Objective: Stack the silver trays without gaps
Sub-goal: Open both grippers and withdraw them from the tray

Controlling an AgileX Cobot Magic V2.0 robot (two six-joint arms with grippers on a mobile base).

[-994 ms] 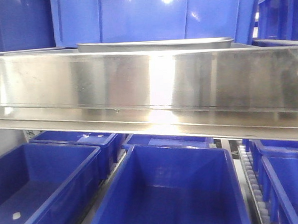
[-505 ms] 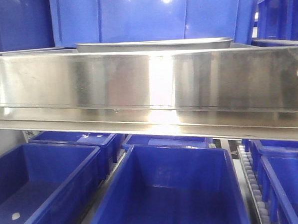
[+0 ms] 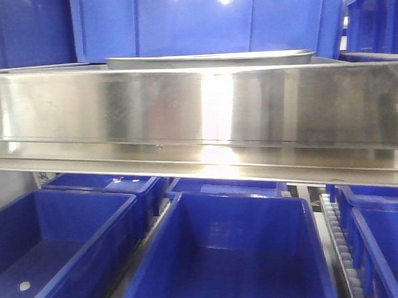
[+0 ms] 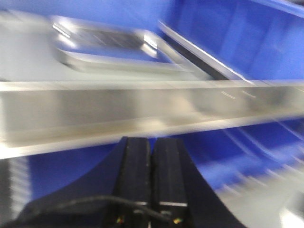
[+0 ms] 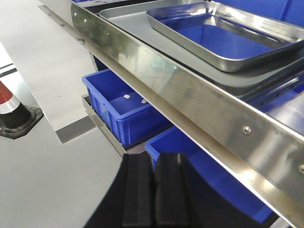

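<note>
Steel rail (image 3: 197, 109) hides most of the silver tray (image 3: 208, 60); both grippers (image 4: 151, 156) (image 5: 153, 190) closed, empty.

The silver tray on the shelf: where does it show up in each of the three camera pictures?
Front view: only the silver tray's edge shows, top centre, just above the shelf rail.
Left wrist view: blurred, upper left, behind the rail.
Right wrist view: upper right, on a flat grey sheet.
Shared landmark: the steel rail.
</note>
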